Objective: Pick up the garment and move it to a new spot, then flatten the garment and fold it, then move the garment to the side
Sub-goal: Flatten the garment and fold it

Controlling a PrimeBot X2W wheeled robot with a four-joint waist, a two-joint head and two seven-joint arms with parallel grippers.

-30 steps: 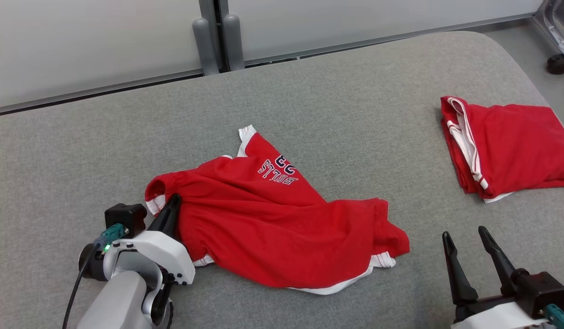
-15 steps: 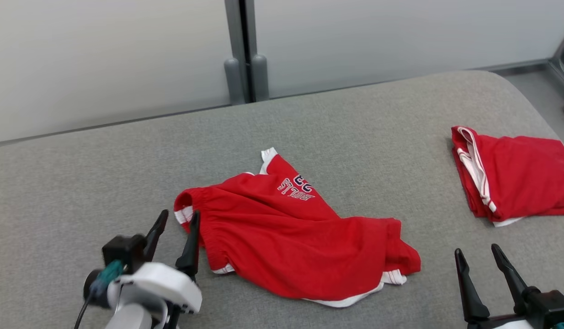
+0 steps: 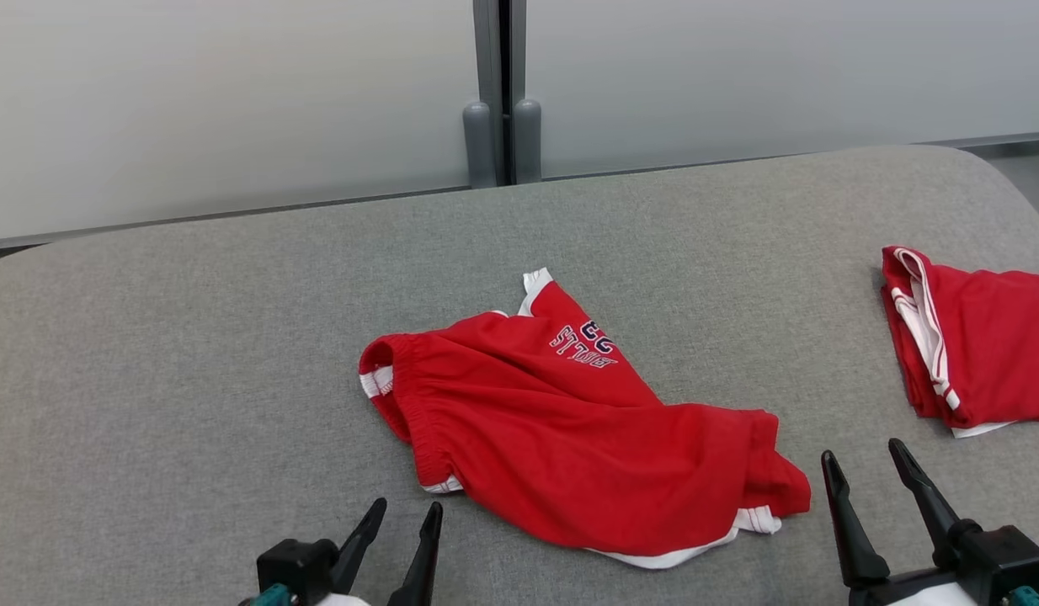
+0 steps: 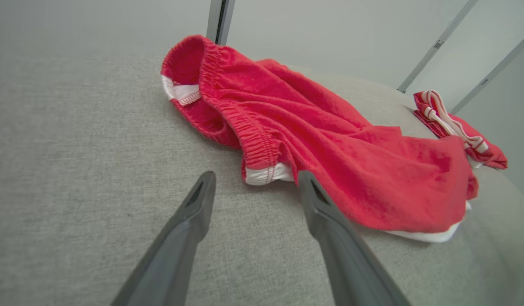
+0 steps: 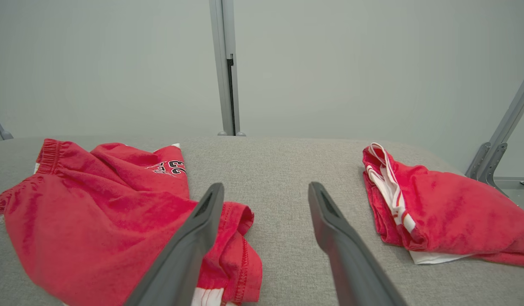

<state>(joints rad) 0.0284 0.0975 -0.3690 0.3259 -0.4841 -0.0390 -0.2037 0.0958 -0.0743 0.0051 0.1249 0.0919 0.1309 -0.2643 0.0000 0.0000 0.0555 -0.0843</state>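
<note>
Jaws of the left end effector [image 3: 407, 505] stood wide and empty beside the crumpled red garment [image 3: 570, 438] lying on the grey tabletop [image 3: 191, 337] — the right end effector [image 3: 861, 452], likewise spread and empty, hovered by its hem, a folded red garment [image 3: 983, 353] farther right.

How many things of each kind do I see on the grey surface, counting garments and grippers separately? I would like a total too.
Red garments: 2, the crumpled shorts and the folded garment
Grippers: 2, the left gripper and the right gripper
Total: 4
</note>
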